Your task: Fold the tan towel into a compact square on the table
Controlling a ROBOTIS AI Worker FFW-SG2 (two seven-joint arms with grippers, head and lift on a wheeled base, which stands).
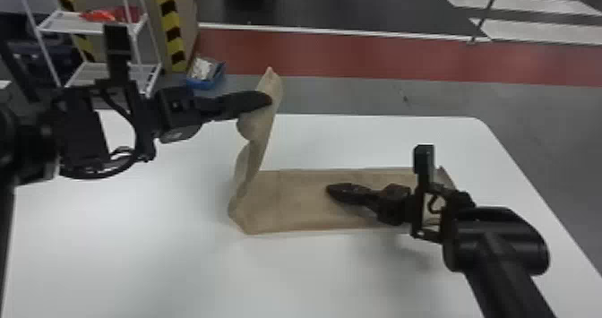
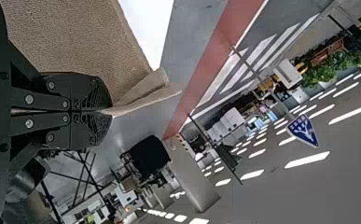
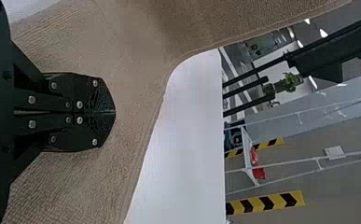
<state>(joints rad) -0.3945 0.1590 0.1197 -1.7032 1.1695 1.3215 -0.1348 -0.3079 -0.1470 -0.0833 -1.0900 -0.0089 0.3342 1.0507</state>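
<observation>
The tan towel [image 1: 304,200] lies as a long strip across the table, its left end lifted upright. My left gripper [image 1: 264,98] holds that raised end above the table. In the left wrist view, the left gripper [image 2: 107,112] is shut on the towel [image 2: 75,37], a creased corner sticking out past its tips. Over the middle of the flat strip is my right gripper [image 1: 331,189], pointing left. The right wrist view has the right gripper [image 3: 113,112] shut with the towel [image 3: 136,56] beneath it and no cloth visible between its tips.
The white table [image 1: 134,250] extends around the towel, with its far edge just behind the raised end. Beyond it on the floor are a white rack [image 1: 71,23] and a blue bin [image 1: 204,82] at the back left.
</observation>
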